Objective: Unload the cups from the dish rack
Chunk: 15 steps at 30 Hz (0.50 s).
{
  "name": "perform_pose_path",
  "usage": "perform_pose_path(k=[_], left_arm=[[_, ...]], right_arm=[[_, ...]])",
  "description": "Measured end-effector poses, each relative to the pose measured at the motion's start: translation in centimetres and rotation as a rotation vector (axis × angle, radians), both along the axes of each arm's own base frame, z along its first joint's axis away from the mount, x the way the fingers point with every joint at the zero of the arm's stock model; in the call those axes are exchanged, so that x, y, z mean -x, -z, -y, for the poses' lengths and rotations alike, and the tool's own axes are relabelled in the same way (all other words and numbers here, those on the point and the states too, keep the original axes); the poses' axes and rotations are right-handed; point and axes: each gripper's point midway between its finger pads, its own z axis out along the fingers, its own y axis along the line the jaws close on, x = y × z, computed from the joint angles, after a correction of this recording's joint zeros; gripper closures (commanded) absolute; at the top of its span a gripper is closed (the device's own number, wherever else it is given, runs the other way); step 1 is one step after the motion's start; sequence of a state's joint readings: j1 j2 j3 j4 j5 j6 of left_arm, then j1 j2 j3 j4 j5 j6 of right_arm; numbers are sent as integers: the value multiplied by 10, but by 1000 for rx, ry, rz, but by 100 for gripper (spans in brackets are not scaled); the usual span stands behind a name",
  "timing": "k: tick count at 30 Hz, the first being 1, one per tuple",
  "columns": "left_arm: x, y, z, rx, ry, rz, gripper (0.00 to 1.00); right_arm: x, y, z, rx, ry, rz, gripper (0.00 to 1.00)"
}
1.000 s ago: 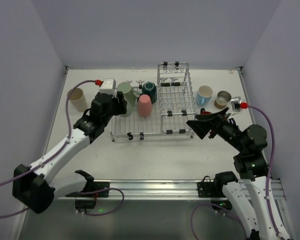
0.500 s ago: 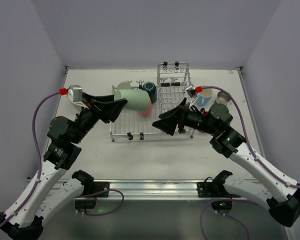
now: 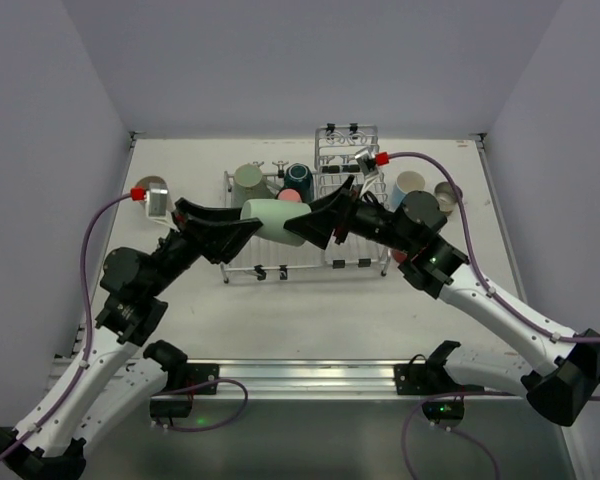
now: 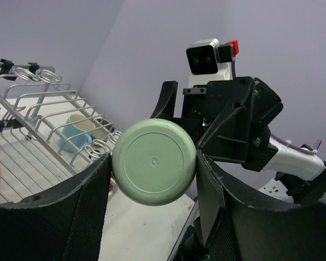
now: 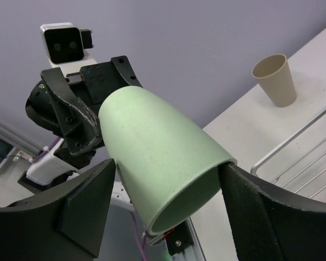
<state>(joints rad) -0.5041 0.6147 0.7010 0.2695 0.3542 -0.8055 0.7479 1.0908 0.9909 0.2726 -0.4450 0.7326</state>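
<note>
A sage green cup (image 3: 272, 222) hangs on its side in the air above the front left part of the silver wire dish rack (image 3: 352, 182). My left gripper (image 3: 242, 232) is shut on its base end; the left wrist view shows the round base (image 4: 154, 157) pinched between my fingers. My right gripper (image 3: 315, 222) faces it from the right and is closing on the rim end (image 5: 176, 179), with both fingers at the cup's sides. A sage green mug (image 3: 248, 181), a dark teal cup (image 3: 299, 175) and a pink cup (image 3: 290, 196) stay in the rack.
A light blue cup (image 3: 411, 183) and a tan cup (image 3: 447, 190) stand on the table right of the rack. A beige cup (image 5: 275, 80) stands on the table left of the rack. The raised pronged section (image 3: 346, 140) is along the rack's right side.
My left gripper took the green cup out of the rack and swung it up and onto its side. My right arm came left across the rack and is closing on the cup's rim end.
</note>
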Motion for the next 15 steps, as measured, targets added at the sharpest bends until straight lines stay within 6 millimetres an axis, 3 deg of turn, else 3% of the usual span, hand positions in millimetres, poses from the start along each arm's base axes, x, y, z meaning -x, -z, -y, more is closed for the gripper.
perform_pose_path(k=[1,3,4,5,6,7,8,11,15], left_arm=[[1,0,1,5,6,2,83],[2,1,2,12,17,2,70],[2,1,3,14,23,2,60],[1,4,3,13,27,-2,41],[2,5,5,11,37,-6,32],[1,5,5,9,34,-3,24],[-1,7,4,1,28,-9,12],[0,13,8,-38,48,-12,0],[3,9,5,-98,32,2,0]], right_arm=[[0,-2,-2,-11,-7,-1,29],[2,-9,-4,-44,-26,4,59],[4,-15,-5,-65,-39,12,69],[7,-22,-5,-92,-51,21,77],[8,-26,-5,-109,-55,25,93],[12,-31,-4,-125,-72,28,99],[16,-37,-4,-147,-86,39,100],[14,-43,-1,-168,-61,40,100],[3,-36,5,-134,20,22,100]])
